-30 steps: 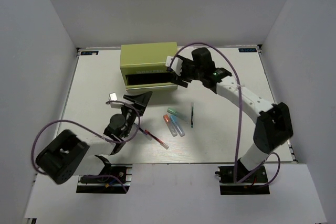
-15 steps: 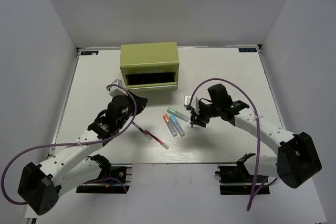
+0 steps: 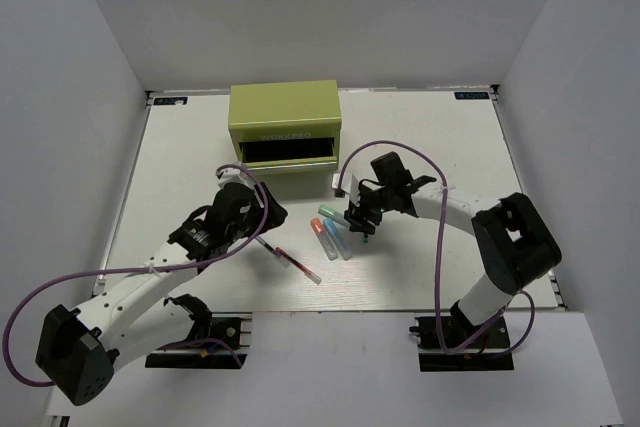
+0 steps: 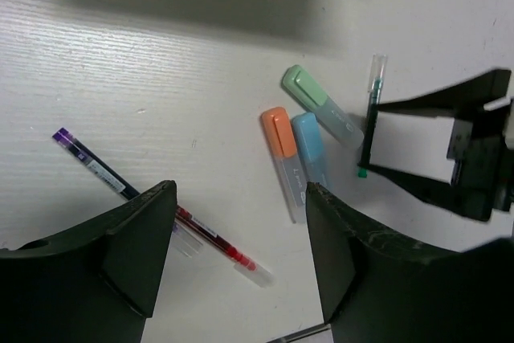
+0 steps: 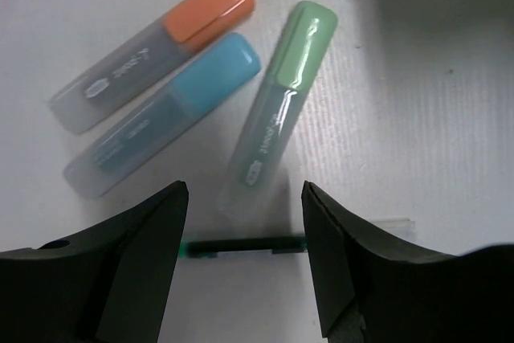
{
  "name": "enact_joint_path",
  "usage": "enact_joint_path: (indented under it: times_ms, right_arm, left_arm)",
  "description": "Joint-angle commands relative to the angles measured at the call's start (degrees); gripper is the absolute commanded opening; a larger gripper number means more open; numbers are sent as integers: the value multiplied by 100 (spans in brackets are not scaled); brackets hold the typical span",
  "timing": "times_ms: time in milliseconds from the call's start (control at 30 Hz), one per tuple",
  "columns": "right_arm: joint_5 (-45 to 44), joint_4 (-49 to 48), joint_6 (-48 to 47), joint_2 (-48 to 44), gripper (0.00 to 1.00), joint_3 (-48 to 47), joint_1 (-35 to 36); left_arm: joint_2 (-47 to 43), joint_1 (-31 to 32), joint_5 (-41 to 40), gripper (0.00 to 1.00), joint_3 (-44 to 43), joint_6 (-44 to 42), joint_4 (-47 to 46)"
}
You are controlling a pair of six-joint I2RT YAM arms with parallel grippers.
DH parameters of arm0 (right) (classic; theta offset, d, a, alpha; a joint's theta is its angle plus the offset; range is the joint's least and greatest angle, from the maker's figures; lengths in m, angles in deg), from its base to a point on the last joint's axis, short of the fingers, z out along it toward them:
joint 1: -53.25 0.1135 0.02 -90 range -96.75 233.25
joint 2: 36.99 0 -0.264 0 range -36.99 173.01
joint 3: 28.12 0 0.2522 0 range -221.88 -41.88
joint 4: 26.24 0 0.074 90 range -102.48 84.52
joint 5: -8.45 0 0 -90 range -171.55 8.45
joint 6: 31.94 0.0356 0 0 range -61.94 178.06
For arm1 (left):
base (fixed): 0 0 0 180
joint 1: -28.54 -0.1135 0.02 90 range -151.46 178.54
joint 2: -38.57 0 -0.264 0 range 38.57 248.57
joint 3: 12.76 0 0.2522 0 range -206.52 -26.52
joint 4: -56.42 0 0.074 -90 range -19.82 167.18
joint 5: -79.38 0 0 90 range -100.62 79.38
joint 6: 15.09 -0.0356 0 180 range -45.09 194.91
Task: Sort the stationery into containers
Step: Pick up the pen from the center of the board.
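Six pieces of stationery are lying on the white table [image 3: 450, 147], all on the near side of the olive-green tool chest [image 3: 285, 115], and none is sitting in the chest's dark drawer opening [image 3: 288, 152], which is showing along its front. Three stubby highlighters are resting a short way in front of the chest's right half: the green-capped highlighter [image 5: 277, 110] is lying nearest the chest, and the orange-capped highlighter [image 5: 161, 46] and blue-capped highlighter [image 5: 169, 114] are lying side by side, touching, a little farther from it. The thin dark green pen [image 5: 241, 244] is lying just beyond the green one's clear end, off the chest's right front corner. The right gripper [image 5: 245, 188] is hovering low there with its fingers [image 5: 120, 263] spread wide, the dark green pen crossing the gap between them and nothing being pinched. Farther from the chest, in front of its middle, a dark pen with a purple end [image 4: 92, 165] and a red-and-clear pen [image 4: 225, 251] are lying nearly in one line; whether they are touching cannot be told. The left gripper [image 4: 241, 192] is hanging over that pair, its fingers [image 4: 136, 247] also parted and gripping nothing.
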Motion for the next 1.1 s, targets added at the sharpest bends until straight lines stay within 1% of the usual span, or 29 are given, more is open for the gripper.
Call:
enact_joint_path:
  times_ms: [0, 167, 300, 467, 533, 567, 600, 667, 700, 733, 800, 900, 967, 1033, 1067]
  right_arm:
    - [-306, -401, 93, 244, 65, -298, 45]
    - [-517, -490, 67, 658, 65, -447, 45]
    - [-727, -516, 67, 903, 64, -561, 115]
    - [-1053, -639, 198, 1062, 57, -693, 176]
    - [-1053, -395, 190, 1115, 51, -737, 185]
    - [-1001, -428, 155, 1124, 46, -746, 177]
    - [-896, -341, 50, 1063, 37, -772, 185]
    - [-703, -8, -125, 1071, 26, -772, 168]
    - [-641, 98, -214, 1010, 18, -772, 159]
    - [-475, 291, -441, 949, 14, -703, 142]
    - [-430, 529, -557, 668, 5, -641, 133]
    - [-342, 714, -601, 63, 0, -465, 89]
    - [-271, 793, -593, -341, 0, -473, 71]
    - [-52, 1004, -610, -886, 0, -639, 62]
    - [166, 1083, -610, -1019, 0, -693, 80]
  left_arm:
    - [-260, -10, 215, 75, 105, -112, 11]
    - [-198, -10, 320, 75, 166, -112, -182]
    - [117, -10, 460, 75, 61, -226, -297]
    - [574, -10, 636, 77, -62, -349, -420]
    - [697, -10, 759, 78, -133, -410, -534]
    - [759, -10, 864, 78, -194, -480, -534]
    - [899, -10, 918, 80, -194, -481, -586]
    - [1058, -10, 1058, 81, -256, -647, -648]
    - [1137, -10, 1111, 81, -308, -648, -648]
    - [1294, 42, 1164, 83, -308, -718, -648]
    - [1418, 42, 1234, 83, -308, -788, -648]
    - [1480, 42, 1296, 84, -308, -789, -648]
    - [1480, 42, 1296, 84, -239, -789, -648]
    - [1349, 42, 1349, 84, -151, -789, -753]
    - [1348, 42, 1401, 84, -46, -789, -754]
